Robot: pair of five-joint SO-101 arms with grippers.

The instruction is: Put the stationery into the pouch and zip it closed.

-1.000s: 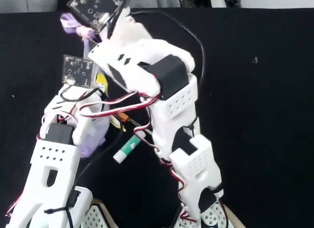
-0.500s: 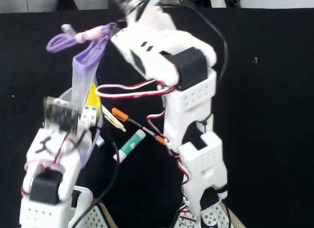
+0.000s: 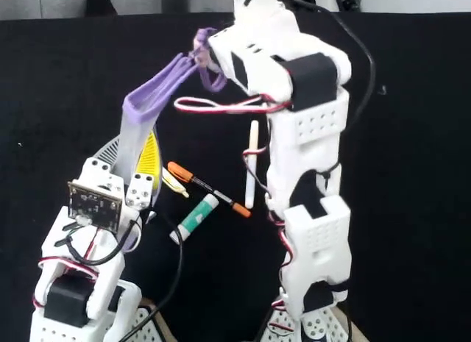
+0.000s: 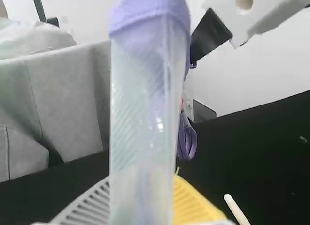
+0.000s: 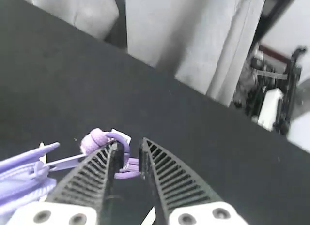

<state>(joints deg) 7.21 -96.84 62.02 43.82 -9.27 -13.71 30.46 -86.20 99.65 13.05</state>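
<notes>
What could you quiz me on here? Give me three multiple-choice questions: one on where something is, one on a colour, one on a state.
1. Where is the orange pen?
A) inside the pouch
B) on the table
C) in a gripper

2. What colour is the pouch's strap?
A) red
B) green
C) purple

3. The right gripper is:
A) shut on the strap
B) wide open and empty
C) shut on a pen

Answers:
1. B, the orange pen lies on the black table beside the green-and-white stick.
2. C, the loop is plainly purple.
3. A, the right wrist view shows it pinching the strap.
</notes>
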